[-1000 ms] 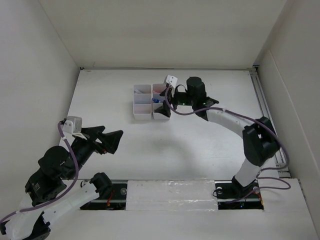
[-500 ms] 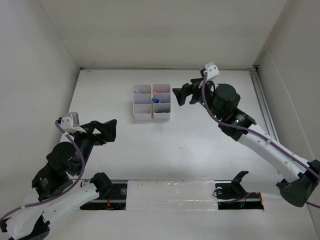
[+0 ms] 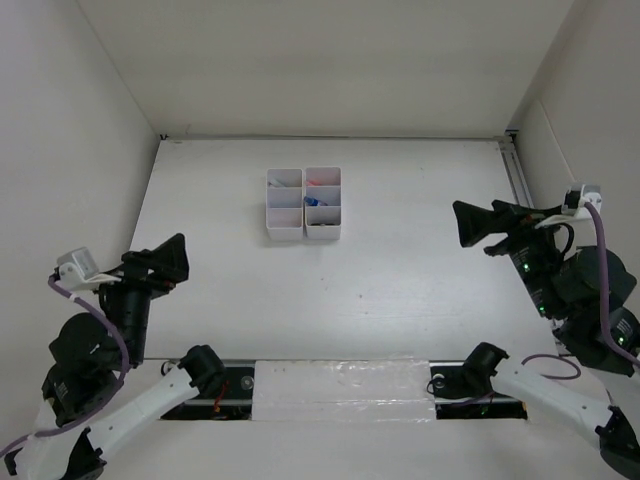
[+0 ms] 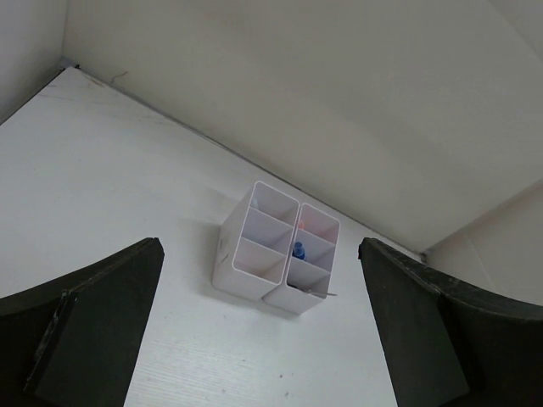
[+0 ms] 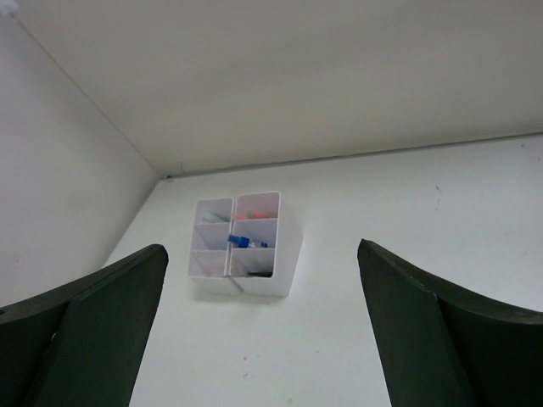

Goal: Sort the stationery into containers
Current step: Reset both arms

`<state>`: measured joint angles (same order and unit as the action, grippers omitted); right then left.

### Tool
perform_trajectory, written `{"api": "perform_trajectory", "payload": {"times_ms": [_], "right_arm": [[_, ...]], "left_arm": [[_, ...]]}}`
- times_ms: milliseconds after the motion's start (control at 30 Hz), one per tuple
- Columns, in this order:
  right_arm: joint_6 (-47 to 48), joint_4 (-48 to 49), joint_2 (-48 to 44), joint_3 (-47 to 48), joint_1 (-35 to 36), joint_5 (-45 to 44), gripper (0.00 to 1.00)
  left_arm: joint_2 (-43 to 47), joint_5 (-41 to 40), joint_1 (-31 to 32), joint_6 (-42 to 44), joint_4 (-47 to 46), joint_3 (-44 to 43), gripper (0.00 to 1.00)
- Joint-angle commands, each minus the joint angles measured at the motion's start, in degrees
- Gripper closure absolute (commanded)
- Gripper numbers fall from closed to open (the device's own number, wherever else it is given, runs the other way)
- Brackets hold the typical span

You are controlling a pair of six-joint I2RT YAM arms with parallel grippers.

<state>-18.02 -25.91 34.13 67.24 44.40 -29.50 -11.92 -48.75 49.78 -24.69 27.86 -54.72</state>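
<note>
Stationery: sitting inside the containers (image 3: 285, 233), upper centre; blue-capped bottle (image 3: 312, 201) lying in the middle right cell.
Left gripper (image 3: 178, 258): hanging released, lower left.
Right gripper (image 3: 463, 222): hanging released, right edge.
Progress: seemingly finishing; nothing loose is showing.

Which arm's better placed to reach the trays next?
Left, marginally. The left gripper and right gripper are both open, empty, clear of the trays; the trays are slightly nearer the left one.
</note>
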Motion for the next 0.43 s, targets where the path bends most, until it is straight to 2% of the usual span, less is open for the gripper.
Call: {"api": "perform_trajectory", "payload": {"times_ms": [0,400], "right_arm": [[-2.5,-9.2,-0.7,1.5,0.7,-1.2,0.00],[-1.8,-11.2,-4.2,2.7,0.7,-3.5,0.00]], "left_arm": [[2.2,-4.1,0.1,-1.6,-2.7,2.4,0.00],[2.1,-5.6,0.1,-1.6,-3.3,3.5,0.00]]}}
